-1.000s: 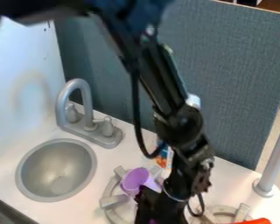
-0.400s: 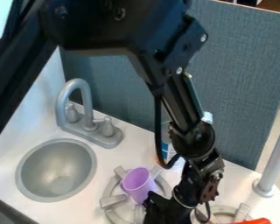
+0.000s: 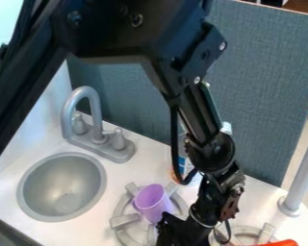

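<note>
The black gripper [image 3: 176, 233] hangs low at the bottom edge of the camera view, over the right side of the left burner. Just up and left of it, a purple cup [image 3: 152, 202] stands tilted on the grey left burner [image 3: 123, 220]. The gripper's upper part is close beside the cup; whether they touch is unclear. An orange-red object [image 3: 284, 243] lies by the right burner [image 3: 247, 231] at the bottom right. Behind the arm, a bottle [image 3: 185, 161] is partly hidden.
A round grey sink basin [image 3: 61, 187] is set into the white counter at left, with a tall grey faucet [image 3: 86, 113] behind it. A grey pole [image 3: 302, 175] rises at the right edge. A blue-grey panel [image 3: 259, 86] stands along the back.
The gripper has moved right from in front of the cup's lower side, and the arm's upper part now covers more of the upper left. Since the middle frame the arm has barely shifted.
</note>
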